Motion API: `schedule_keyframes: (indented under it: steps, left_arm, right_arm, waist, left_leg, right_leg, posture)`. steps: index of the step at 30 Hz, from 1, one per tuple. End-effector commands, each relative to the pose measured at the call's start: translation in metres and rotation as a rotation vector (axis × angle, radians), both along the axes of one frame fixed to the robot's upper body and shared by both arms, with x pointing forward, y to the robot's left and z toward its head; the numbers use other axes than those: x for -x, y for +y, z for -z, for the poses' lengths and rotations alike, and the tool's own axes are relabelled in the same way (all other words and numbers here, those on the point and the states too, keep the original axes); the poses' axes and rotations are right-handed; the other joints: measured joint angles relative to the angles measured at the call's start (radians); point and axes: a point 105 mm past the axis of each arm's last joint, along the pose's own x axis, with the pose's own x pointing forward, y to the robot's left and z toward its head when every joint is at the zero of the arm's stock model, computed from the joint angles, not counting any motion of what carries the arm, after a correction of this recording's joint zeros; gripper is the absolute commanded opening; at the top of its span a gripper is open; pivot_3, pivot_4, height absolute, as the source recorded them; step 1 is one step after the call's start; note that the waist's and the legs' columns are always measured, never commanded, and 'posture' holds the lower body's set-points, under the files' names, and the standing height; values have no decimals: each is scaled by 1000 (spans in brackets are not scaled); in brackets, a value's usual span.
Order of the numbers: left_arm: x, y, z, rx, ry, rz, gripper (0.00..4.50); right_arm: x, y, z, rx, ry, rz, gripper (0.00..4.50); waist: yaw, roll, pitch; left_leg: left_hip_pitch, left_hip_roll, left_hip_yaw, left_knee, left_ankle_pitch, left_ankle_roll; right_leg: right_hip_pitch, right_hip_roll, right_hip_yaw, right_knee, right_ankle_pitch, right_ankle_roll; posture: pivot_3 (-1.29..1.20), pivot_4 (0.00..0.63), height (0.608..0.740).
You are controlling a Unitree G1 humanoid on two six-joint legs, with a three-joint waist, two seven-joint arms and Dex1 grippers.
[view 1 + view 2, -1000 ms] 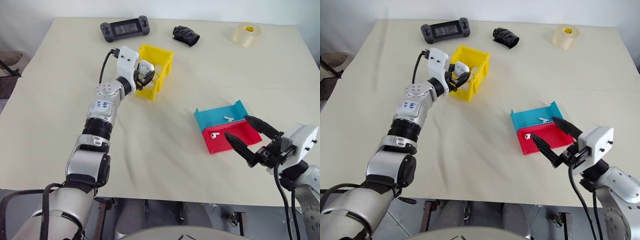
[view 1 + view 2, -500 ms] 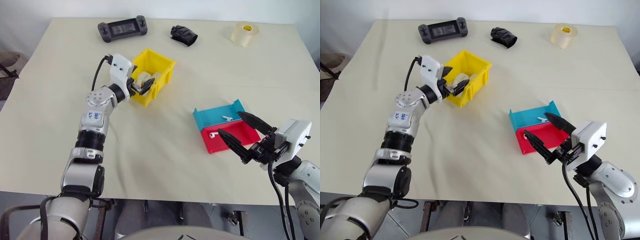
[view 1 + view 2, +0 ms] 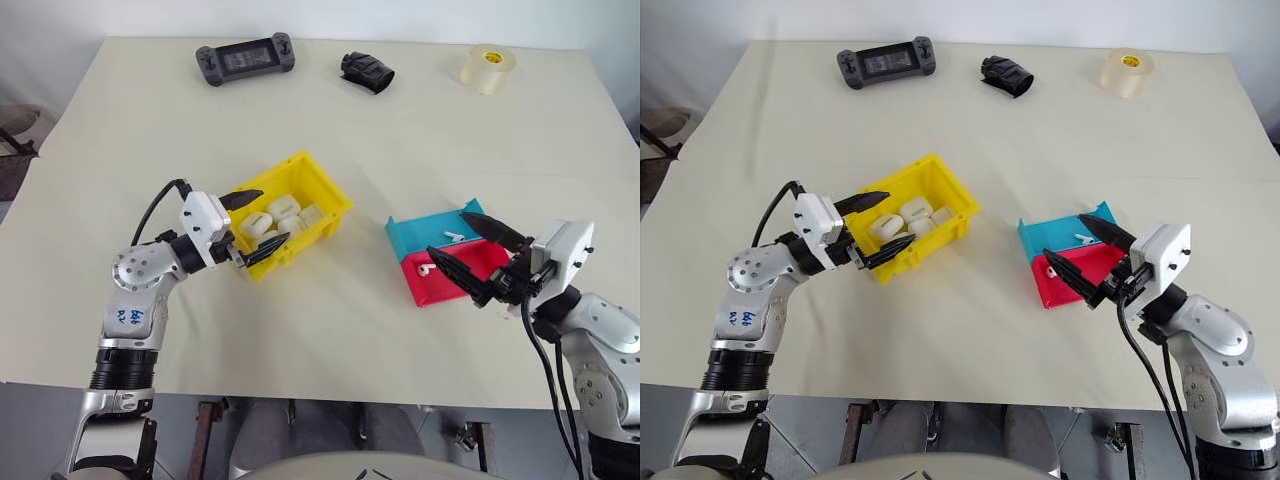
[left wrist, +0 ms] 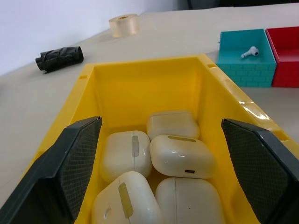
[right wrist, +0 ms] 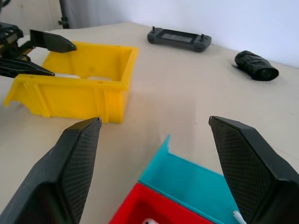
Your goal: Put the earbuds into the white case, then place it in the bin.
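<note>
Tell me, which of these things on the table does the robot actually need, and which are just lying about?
Part of the job:
- yellow bin
- white cases inside it
- earbud in the teal tray
- earbud in the red tray

Just lying about:
- black game controller
- black rolled item
- roll of tape

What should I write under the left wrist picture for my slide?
Five glossy white earbud cases lie in the bright yellow plastic bin between the open left gripper fingers.
</note>
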Motion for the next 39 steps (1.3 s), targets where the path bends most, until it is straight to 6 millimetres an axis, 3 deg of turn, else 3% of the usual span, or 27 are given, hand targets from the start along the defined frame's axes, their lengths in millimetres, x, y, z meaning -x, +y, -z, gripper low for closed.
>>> schedule_keyframes:
  steps: [1,8,11,18,23,26,31,34,39]
  left_arm:
    - [-2,-20,-12,70,8,43,4477]
    - [-10,-23,-14,120,12,-3,4477]
    - [-12,-23,-20,147,-8,-19,3795]
    - [-11,-24,-26,209,5,-20,1523]
    - [23,6,-30,80,-33,108,1523]
    - [47,27,-18,-68,8,184,1523]
    - [73,54,5,-167,175,196,1523]
    - [78,66,13,-193,209,159,1523]
    - [69,71,13,-152,161,11,1523]
  right_arm:
    - [1,4,-6,-3,-39,-15,3871]
    - [2,3,-6,-12,-40,0,3871]
    - [4,3,-5,-15,-36,8,3871]
    - [6,3,-4,-24,-32,20,3871]
    - [15,0,-11,11,-33,-22,3871]
    - [21,-6,-9,55,-1,-58,3871]
    - [21,-14,-4,97,24,-71,3871]
    - [18,-17,-2,100,26,-65,3871]
    - [11,-22,3,98,31,-46,3871]
  waist:
    - [3,0,0]
    - [-7,0,0]
    - [-7,0,0]
    - [-7,0,0]
    - [-15,0,0]
    - [-14,0,0]
    - [-8,0,0]
    - [-6,0,0]
    - [-8,0,0]
  left_leg:
    - [0,0,0,0,0,0]
    - [0,1,0,0,0,0]
    - [0,1,0,0,0,0]
    - [0,1,0,0,0,0]
    - [1,2,1,-2,0,0]
    - [1,3,1,-2,0,0]
    - [2,3,1,-2,0,0]
    - [2,2,1,-2,0,1]
    - [2,2,1,-2,-1,1]
  right_leg:
    - [0,0,0,0,0,0]
    - [0,1,0,0,0,0]
    - [0,1,0,0,0,0]
    - [0,1,0,1,0,0]
    - [0,1,0,1,0,0]
    - [0,1,0,-1,0,0]
    - [2,0,1,-3,0,0]
    - [2,0,0,-3,0,0]
    - [2,0,0,-3,0,0]
  posture:
    - [0,150,740]
    - [0,150,740]
    - [0,150,740]
    - [0,150,740]
    - [0,150,740]
    - [0,150,740]
    - [0,150,740]
    - [0,150,740]
    - [0,150,740]
